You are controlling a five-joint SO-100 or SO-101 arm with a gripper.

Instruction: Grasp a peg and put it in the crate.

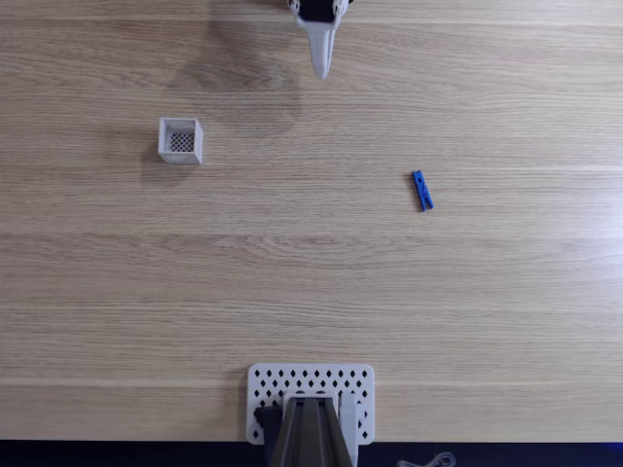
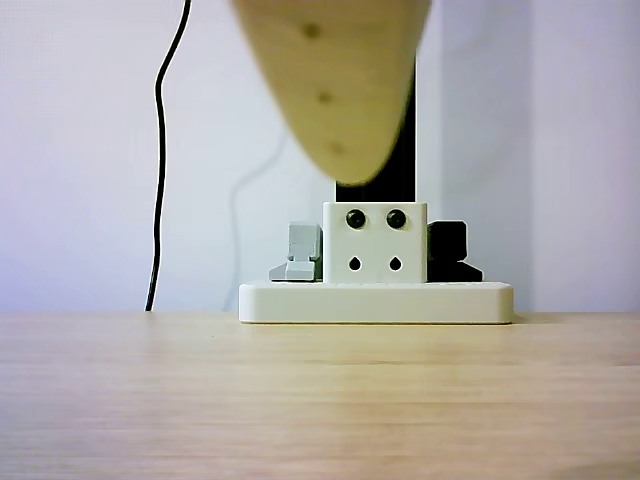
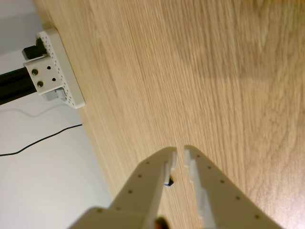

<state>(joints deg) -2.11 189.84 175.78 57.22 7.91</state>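
Observation:
In the fixed view the blue peg (image 1: 421, 190) lies flat on the wooden table, right of centre. The white crate (image 1: 181, 140) stands upright at the left, its dark mesh bottom showing and nothing in it. My gripper (image 1: 322, 70) hangs at the top middle, pointing down the picture, well apart from both. Its white fingers sit nearly together with nothing between them. The wrist view has the gripper (image 3: 180, 151) at the bottom with only a thin slit between its fingers. A tiny blue speck (image 3: 168, 182) peeks out beside the left finger. One blurred finger (image 2: 335, 90) fills the top of the other view.
A white perforated plate (image 1: 311, 401) with a dark post stands at the table's near edge; it shows as the plate (image 3: 59, 71) in the wrist view and the plate (image 2: 375, 300) in the other view. A black cable (image 2: 160, 150) hangs down the wall.

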